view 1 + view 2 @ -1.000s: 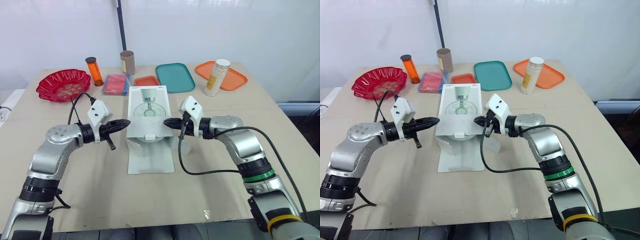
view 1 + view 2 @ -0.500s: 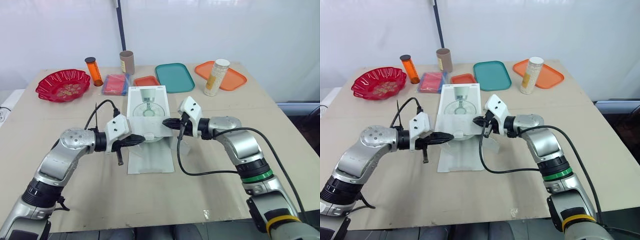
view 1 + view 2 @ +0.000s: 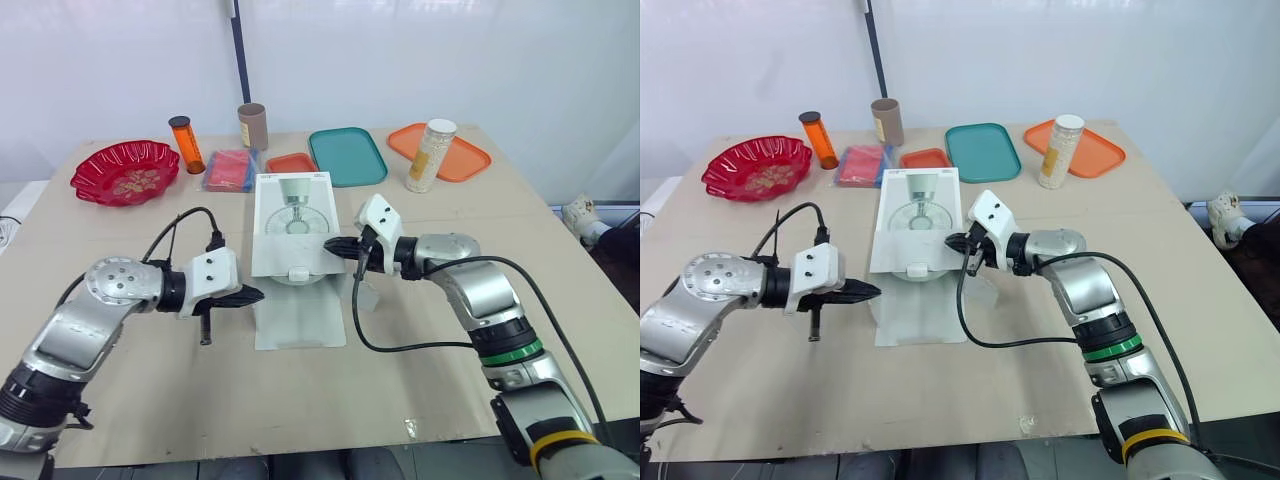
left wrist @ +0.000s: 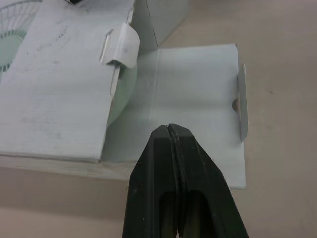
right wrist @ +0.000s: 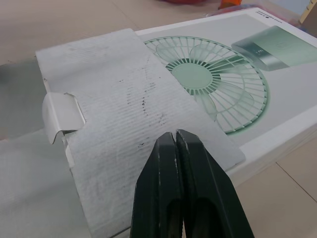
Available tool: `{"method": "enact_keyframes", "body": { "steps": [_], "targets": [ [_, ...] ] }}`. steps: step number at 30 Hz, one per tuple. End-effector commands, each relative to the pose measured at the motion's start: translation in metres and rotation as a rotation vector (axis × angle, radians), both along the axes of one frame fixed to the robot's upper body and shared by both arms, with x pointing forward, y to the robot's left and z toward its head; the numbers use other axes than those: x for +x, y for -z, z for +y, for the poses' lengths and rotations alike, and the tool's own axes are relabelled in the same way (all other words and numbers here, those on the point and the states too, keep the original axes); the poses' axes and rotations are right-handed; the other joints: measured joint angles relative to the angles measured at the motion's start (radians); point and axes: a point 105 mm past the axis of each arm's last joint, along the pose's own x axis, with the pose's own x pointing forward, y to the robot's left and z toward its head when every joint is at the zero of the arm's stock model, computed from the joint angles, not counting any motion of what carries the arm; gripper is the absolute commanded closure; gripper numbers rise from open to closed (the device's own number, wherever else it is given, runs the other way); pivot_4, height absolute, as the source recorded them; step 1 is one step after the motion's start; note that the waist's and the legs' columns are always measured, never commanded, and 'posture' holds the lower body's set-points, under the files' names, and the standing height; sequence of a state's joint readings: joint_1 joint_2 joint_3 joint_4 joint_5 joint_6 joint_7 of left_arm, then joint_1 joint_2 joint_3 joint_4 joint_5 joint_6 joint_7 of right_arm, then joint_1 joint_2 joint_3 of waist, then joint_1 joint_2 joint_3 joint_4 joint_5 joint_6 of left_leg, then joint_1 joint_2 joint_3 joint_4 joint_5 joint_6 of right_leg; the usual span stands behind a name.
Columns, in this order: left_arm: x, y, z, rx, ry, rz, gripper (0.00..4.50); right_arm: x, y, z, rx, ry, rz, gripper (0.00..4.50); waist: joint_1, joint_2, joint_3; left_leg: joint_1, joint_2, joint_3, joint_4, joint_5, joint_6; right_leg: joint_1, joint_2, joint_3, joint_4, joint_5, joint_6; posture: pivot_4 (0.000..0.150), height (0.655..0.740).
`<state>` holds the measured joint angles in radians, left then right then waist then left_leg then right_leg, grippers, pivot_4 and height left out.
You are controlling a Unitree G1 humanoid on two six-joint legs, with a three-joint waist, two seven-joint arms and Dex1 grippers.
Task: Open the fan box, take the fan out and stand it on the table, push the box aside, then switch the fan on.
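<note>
- Fan box [image 3: 293, 225] lies flat in the middle of the table [image 3: 430, 340], printed side up. Its long outer flap [image 3: 300, 318] is folded out onto the tabletop toward the robot.
- Left gripper [image 3: 258, 293] has its two fingers pressed together with nothing between them. It hovers just beside the left edge of the folded-out flap, near the box's open end.
- Right gripper [image 3: 329, 245] is likewise closed and empty, its tip at the box's right edge. Its wrist view looks down over the grey inner flap [image 5: 133, 114].
- I'd say the opening is only half done. The inner flap, with its curled tuck tab [image 4: 120, 47], lies over the mouth of the box.
- To finish it well, one gripper should steady the box from the side. The other should part its fingers, catch the tab, and lift it up and back.
- Pushing along the table would likely just slide a carton this light.
- Neither gripper can grasp anything until its fingers open.
- Of the fan, all I can make out is a pale green curve [image 4: 124, 94] peeking from under the inner flap. It is probably the fan's rim, though I can't be certain.
- How the fan sits inside the box, and where its switch is, are hidden.
- Whether the right fingertips actually touch the box, I can't tell.
</note>
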<state>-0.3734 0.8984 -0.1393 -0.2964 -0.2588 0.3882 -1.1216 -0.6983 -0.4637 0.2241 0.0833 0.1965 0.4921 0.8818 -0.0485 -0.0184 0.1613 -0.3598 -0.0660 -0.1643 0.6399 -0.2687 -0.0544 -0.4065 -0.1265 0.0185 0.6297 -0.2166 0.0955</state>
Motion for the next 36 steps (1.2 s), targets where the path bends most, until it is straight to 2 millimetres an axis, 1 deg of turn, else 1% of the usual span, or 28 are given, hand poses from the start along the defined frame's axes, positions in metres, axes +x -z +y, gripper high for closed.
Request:
{"method": "enact_keyframes", "body": {
  "steps": [1,4,8,13,17,20,22,25,28,31,36],
  "targets": [
    [-0.001,0.003,0.015,0.068,-0.017,0.001,4.5,-0.002,0.016,0.001,-0.029,-0.002,0.047,4.44,0.0,0.0,0.0,0.0,0.0,0.0,0.0,0.0,0.0,0.0,0.0,0.0,0.0,0.0,0.0,0.15,0.7384],
    [0.005,0.004,0.025,0.069,-0.059,-0.011,4.5,-0.003,0.016,0.001,-0.027,-0.005,0.047,4.44,0.001,0.0,0.0,0.0,0.0,0.0,0.0,0.0,0.0,-0.001,0.0,0.0,0.0,0.0,0.0,0.15,0.7384],
    [0.025,0.006,0.032,0.057,-0.15,-0.077,4.5,-0.003,0.016,0.001,-0.025,-0.006,0.047,4.44,0.001,0.0,0.0,0.0,0.0,0.0,0.0,0.0,0.0,-0.001,0.0,0.0,0.0,0.0,0.0,0.15,0.7384],
    [0.047,0.0,0.03,-0.039,-0.251,-0.143,4.5,-0.004,0.016,0.001,-0.025,-0.006,0.047,4.44,0.001,0.0,0.0,0.0,0.0,0.0,0.0,0.0,0.0,-0.001,0.0,0.0,0.0,0.0,0.0,0.15,0.7384],
    [0.055,0.001,0.026,-0.085,-0.287,-0.154,4.5,-0.004,0.016,0.001,-0.025,-0.007,0.047,4.44,0.0,0.0,0.0,0.0,0.0,0.0,0.0,0.0,0.0,-0.001,0.0,0.0,0.0,0.0,0.0,0.15,0.7384],
    [0.058,0.002,0.021,-0.145,-0.311,-0.144,4.5,-0.004,0.016,0.001,-0.025,-0.007,0.046,4.44,0.001,0.0,0.0,0.0,0.0,0.0,0.0,0.0,0.0,-0.001,0.0,0.0,0.0,0.0,0.0,0.15,0.7384],
    [0.059,0.002,0.015,-0.228,-0.328,-0.112,4.5,-0.004,0.015,0.001,-0.023,-0.007,0.045,4.44,0.001,-0.001,0.0,0.0,0.0,0.0,0.0,0.0,0.0,-0.001,0.0,0.0,0.0,0.0,0.0,0.15,0.7384],
    [0.055,0.001,0.01,-0.301,-0.331,-0.069,4.5,-0.004,0.014,0.002,-0.02,-0.009,0.044,4.44,0.001,-0.001,0.0,0.0,0.0,0.0,0.0,0.0,0.0,-0.001,0.0,0.0,0.0,0.0,0.0,0.15,0.7384],
    [0.05,0.005,0.008,-0.316,-0.329,-0.046,4.5,-0.004,0.013,0.003,-0.017,-0.009,0.043,4.44,0.001,-0.001,0.0,0.0,0.0,0.0,0.0,0.0,0.0,-0.001,0.0,0.0,0.0,0.0,0.0,0.15,0.7384],
    [0.047,0.009,0.013,-0.291,-0.343,-0.046,4.5,-0.003,0.013,0.004,-0.017,-0.012,0.042,4.44,0.001,-0.001,0.0,0.0,0.0,0.0,0.0,0.0,0.0,-0.001,0.0,0.0,0.0,0.0,0.0,0.15,0.7384],
    [0.04,0.005,0.035,-0.283,-0.409,-0.061,4.5,-0.002,0.012,0.005,-0.018,-0.017,0.039,4.44,0.0,-0.001,0.0,0.0,0.001,0.0,0.0,0.0,0.0,-0.001,0.0,0.0,0.0,0.0,0.0,0.15,0.7384]
  ]
}}
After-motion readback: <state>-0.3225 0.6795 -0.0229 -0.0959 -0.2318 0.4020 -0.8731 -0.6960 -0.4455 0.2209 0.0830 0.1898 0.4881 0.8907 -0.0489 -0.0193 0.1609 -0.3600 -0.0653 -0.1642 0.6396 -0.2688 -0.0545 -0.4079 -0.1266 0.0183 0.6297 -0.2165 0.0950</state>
